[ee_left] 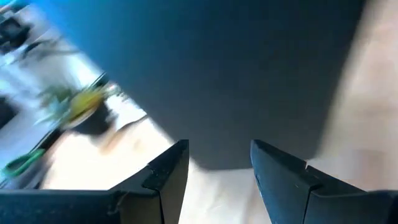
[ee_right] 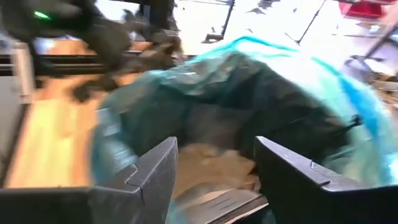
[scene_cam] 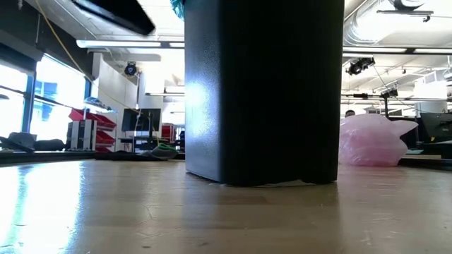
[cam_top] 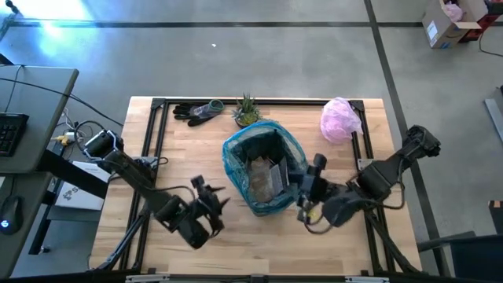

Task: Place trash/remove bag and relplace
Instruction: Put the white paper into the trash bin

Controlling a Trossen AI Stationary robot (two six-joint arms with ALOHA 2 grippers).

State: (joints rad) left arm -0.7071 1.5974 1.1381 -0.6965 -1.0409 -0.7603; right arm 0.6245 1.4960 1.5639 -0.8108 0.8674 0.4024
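A black bin [scene_cam: 265,92] stands mid-table, lined with the teal bag [cam_top: 263,169], whose rim folds over the bin's top. Trash [cam_top: 263,179] lies inside: pale scraps and a silvery piece [ee_right: 214,202]. My right gripper [cam_top: 310,174] hangs open at the bin's right rim, looking into the bag's mouth [ee_right: 249,106], with nothing between its fingers [ee_right: 155,174]. My left gripper [cam_top: 214,198] stands open to the bin's near left. It faces the bin's dark wall [ee_left: 236,81] and is apart from it.
A pale pink plastic bag [cam_top: 339,119] lies at the table's far right. A small green plant [cam_top: 247,110] and dark gloves [cam_top: 196,112] sit along the far edge. A black frame [cam_top: 153,141] borders the tabletop. Bare wood lies in front of the bin.
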